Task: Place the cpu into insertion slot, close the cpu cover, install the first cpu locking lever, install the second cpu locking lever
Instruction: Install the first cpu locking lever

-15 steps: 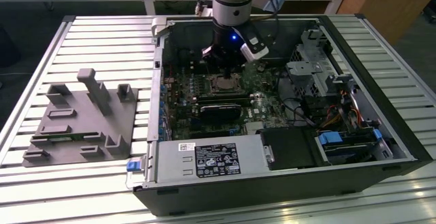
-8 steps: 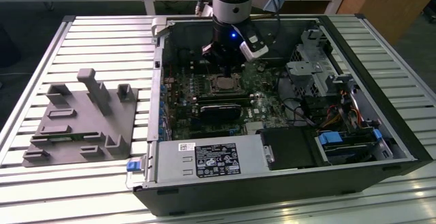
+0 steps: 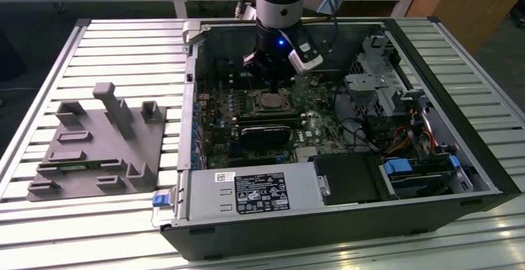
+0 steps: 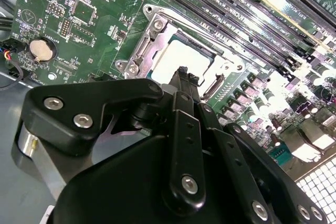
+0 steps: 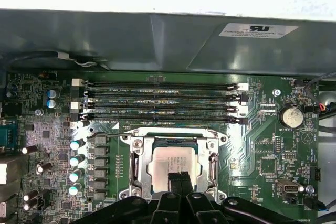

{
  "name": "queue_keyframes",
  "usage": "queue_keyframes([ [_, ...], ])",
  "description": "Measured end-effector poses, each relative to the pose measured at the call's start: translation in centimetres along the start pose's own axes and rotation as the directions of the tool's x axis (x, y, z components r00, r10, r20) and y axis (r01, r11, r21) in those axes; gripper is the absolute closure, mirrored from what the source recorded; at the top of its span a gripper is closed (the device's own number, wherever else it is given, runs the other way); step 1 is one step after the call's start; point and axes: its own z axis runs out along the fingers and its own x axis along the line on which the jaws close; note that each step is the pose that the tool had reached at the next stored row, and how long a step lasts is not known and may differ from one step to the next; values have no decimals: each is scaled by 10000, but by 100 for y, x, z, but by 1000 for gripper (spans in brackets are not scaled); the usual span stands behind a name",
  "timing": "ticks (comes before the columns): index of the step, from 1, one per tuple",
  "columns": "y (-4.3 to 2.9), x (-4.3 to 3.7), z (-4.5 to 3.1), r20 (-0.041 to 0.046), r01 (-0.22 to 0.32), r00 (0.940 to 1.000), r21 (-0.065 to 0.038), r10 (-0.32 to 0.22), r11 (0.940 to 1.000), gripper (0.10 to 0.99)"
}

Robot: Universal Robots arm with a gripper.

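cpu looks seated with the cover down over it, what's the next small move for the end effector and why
Probably slide the end effector sideways off the cpu, toward the wire lever beside the cpu cover. The cover already lies flat around the seated cpu, and the shut fingertips hang over the cpu's edge. I cannot tell whether that lever is latched.

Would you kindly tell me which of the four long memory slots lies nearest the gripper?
The memory slot directly beside the cpu, which the gripper is over; the other three memory slots lie beyond it, toward the case wall.
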Motion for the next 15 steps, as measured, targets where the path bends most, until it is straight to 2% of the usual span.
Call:
queue_keyframes([
  [7,0,0,-8,-2,-2,10000,4,2,10000,980],
  [15,6,-6,-153,0,-2,10000,0,2,10000,980],
])
